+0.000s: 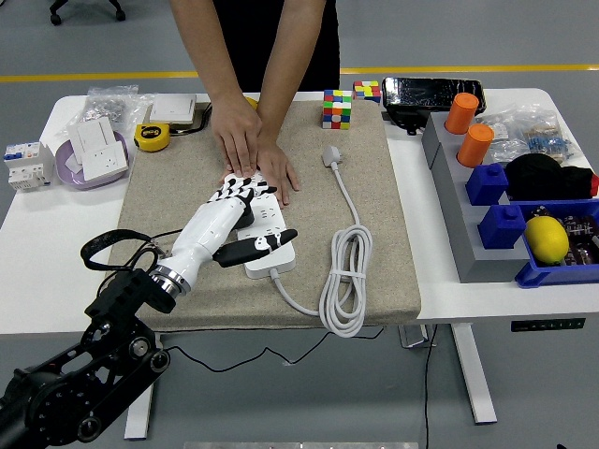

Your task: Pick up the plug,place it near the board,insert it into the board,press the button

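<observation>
One left hand point(234, 213) above the board point(265, 224), fingers extended, grasping nothing; no legible writing.

A yellow tape measure point(153, 137) is seen at the far left beside a purple dish point(79, 173); two Rubik's cubes point(338, 108) are set at the mat's far edge; two orange cylinders point(461, 113) and a lemon point(547, 239) are kept at the right among blue bins point(557, 272).

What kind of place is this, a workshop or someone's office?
Most likely a robotics test lab. A white table on a grey floor with a yellow line holds practice items: a power strip on a mat, puzzle cubes, blue bins. A person's hands steady the strip while the robot hand reaches over it.
</observation>
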